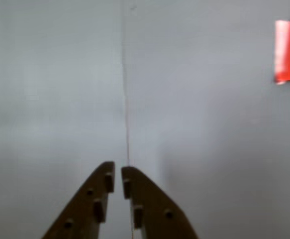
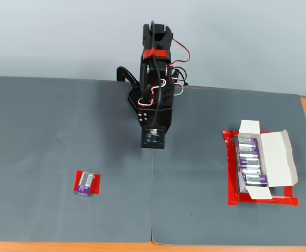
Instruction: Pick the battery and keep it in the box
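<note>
- Claw [image 1: 118,172]: fingers nearly together with a thin gap, holding nothing, above bare grey mat [image 2: 48,126].
- Battery [image 2: 84,184]: lies on a red tape patch [image 2: 94,184] at the mat's lower left in the fixed view, well apart from the arm [image 2: 155,89].
- Box [image 2: 263,160]: open at right inside a red tape outline [image 2: 230,173], with 5 cells [image 2: 251,163] in a row.

my fingers [image 1: 118,172] run off the wrist view's bottom edge, and that view is blurred throughout. a red patch [image 1: 288,51] is cut by its right edge (identity unclear). battery [image 2: 84,183] label print is too small to read.
</note>
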You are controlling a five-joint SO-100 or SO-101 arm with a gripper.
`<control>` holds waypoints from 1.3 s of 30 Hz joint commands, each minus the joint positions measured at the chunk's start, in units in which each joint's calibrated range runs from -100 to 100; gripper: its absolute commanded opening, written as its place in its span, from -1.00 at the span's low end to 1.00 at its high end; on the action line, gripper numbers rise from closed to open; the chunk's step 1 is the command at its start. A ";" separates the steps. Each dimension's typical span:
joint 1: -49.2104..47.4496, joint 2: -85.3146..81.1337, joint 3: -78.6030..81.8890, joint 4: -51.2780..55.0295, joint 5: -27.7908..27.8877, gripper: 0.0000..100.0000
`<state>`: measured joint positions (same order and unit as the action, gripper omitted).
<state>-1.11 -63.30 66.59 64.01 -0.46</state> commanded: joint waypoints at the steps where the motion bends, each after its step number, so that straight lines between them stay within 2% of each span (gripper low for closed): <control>1: 5.10 6.70 -8.93 -0.73 -0.08 -0.97; 10: 15.91 24.00 -24.85 -0.73 0.59 -0.96; 15: 20.24 34.17 -32.63 -0.99 3.56 -0.96; 22: 26.66 45.28 -38.69 -10.88 6.38 -0.96; 27: 27.18 53.50 -43.84 -11.66 8.25 -0.96; 39: 25.24 66.81 -52.62 -11.75 8.36 -0.96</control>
<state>25.13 3.23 17.38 53.17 7.64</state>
